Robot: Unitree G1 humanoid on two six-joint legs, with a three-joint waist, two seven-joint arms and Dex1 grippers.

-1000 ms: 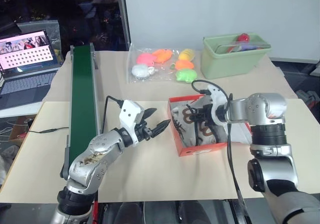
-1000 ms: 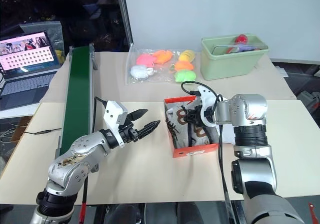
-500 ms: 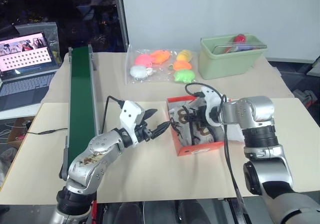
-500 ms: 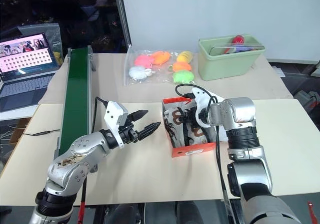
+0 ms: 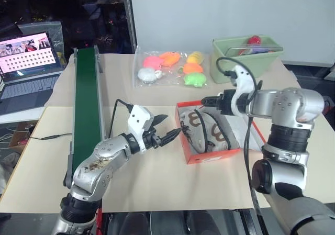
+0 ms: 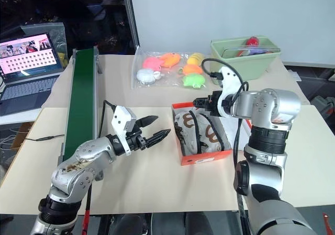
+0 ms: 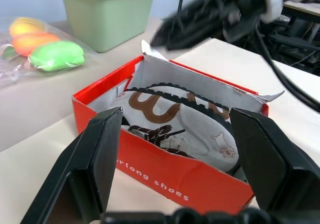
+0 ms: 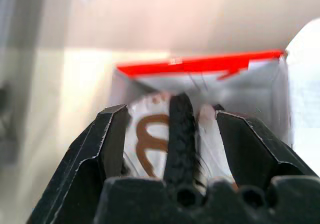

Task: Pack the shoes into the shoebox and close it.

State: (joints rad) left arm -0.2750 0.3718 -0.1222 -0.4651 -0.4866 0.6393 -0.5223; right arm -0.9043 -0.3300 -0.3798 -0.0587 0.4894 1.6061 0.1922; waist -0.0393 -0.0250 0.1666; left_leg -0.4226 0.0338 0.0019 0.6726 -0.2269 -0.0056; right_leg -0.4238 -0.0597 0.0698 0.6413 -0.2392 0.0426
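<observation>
The red shoebox (image 5: 212, 141) stood open on the table (image 5: 157, 188) with the shoes (image 5: 207, 133) lying inside it, while the right gripper (image 5: 205, 101) hung above its far end, fingers spread and empty, and the left gripper (image 5: 170, 130) hovered beside its near-left wall, equally spread, holding nothing.
</observation>
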